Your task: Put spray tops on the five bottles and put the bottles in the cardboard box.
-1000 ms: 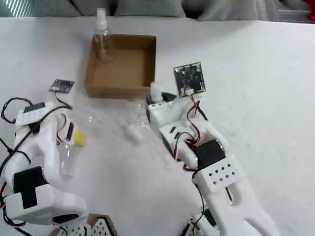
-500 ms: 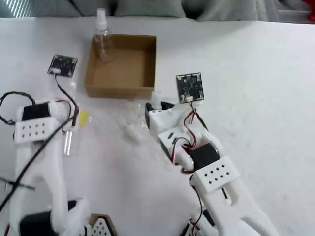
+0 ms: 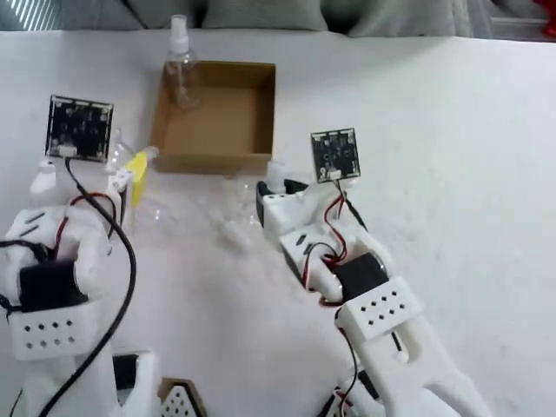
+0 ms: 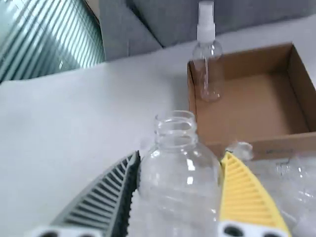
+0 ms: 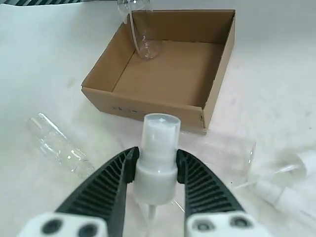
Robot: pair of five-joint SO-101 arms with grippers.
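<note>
Cardboard box (image 3: 213, 162) holds capped bottle (image 3: 181, 71); left pincer (image 4: 181, 159) grips bare bottle (image 4: 177, 180); right pincer (image 5: 156, 154) grips spray top (image 5: 158, 167).

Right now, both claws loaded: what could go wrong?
The spray top in the right claw trails a thin tube; off-centre, it could catch the rim of the open bottle.
The left claw grips smooth clear plastic; pressing the top on might twist it loose.
A loose bottle by the cardboard box could get knocked.

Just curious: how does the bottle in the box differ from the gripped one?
The boxed bottle wears a spray top; the held bottle has an open neck. The boxed bottle stands in the cardboard box; the held bottle sits between fingers, outside it. Both are clear.
</note>
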